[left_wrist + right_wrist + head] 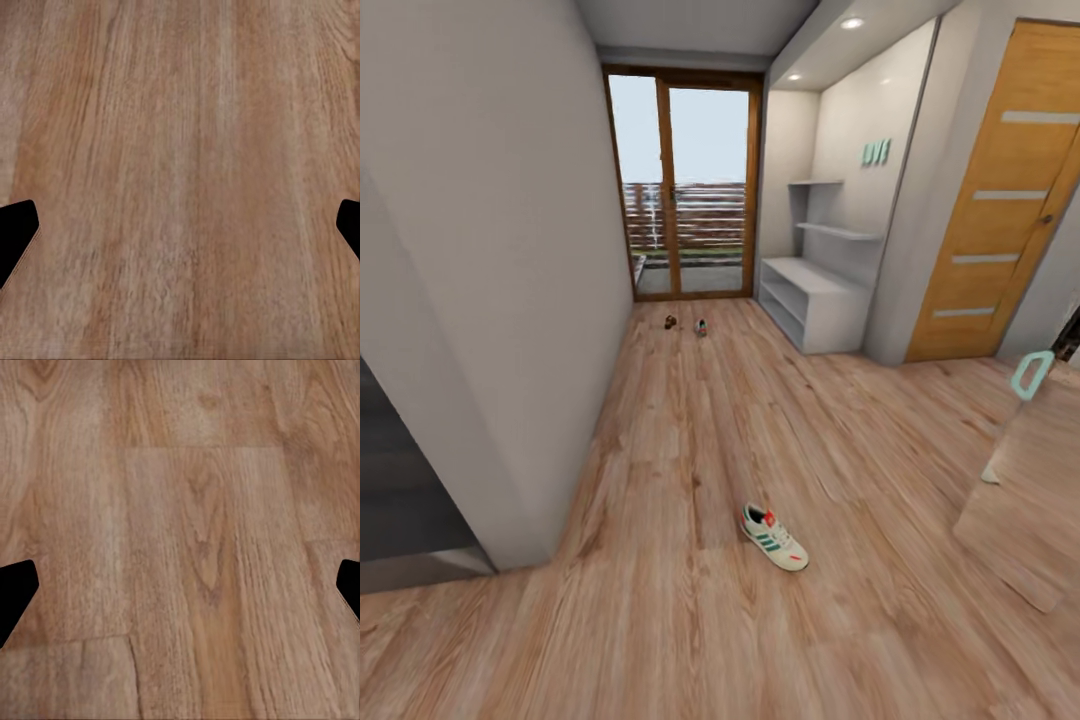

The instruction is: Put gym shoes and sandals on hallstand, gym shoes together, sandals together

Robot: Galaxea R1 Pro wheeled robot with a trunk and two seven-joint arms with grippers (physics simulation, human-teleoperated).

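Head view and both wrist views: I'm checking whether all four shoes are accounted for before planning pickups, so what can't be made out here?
- Head view: the two small items on the corridor floor near the glass door are too small to identify.
- Head view: the hallstand shelves are seen at a steep angle; they look empty.
- Wrist views: each tool's fingers, left and right, are cut off by the frame edges.

Head view high, facing down the corridor floor — wrist views close above it, facing down

Bright daylight enters through the glass door; edges bend, distant detail blurs.
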